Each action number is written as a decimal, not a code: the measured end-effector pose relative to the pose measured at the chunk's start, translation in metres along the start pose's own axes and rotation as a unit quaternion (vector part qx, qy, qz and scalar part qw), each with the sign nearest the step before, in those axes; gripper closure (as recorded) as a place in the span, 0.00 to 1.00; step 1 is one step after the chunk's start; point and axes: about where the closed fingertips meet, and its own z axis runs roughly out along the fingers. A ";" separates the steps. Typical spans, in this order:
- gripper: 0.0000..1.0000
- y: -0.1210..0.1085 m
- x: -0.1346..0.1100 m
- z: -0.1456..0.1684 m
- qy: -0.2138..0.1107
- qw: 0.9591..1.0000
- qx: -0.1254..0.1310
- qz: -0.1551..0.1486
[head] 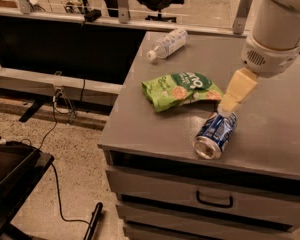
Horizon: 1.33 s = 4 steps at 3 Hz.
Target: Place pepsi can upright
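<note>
The pepsi can (216, 134) lies on its side near the front edge of the grey cabinet top (275, 119). It is dark blue with white lettering, and its silver end faces the front left. My gripper (226, 108) hangs from the white arm (277, 31) at the upper right. It points down and left, and its cream tip is at the can's far end, touching it or just above it.
A green snack bag (182, 89) lies just left of the gripper, behind the can. A clear plastic bottle (167, 44) lies on its side at the back left of the top. Drawers (215, 199) are below the front edge. A black case (10, 169) and cables are on the floor at left.
</note>
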 end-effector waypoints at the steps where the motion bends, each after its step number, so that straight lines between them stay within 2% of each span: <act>1: 0.00 -0.001 -0.002 0.000 -0.005 0.999 0.003 0.041; 2: 0.00 -0.003 -0.005 0.001 -0.011 0.997 -0.026 0.067; 3: 0.00 0.004 -0.019 -0.004 -0.001 0.990 -0.069 0.122; 4: 0.00 -0.001 -0.028 0.001 0.030 0.972 -0.075 0.219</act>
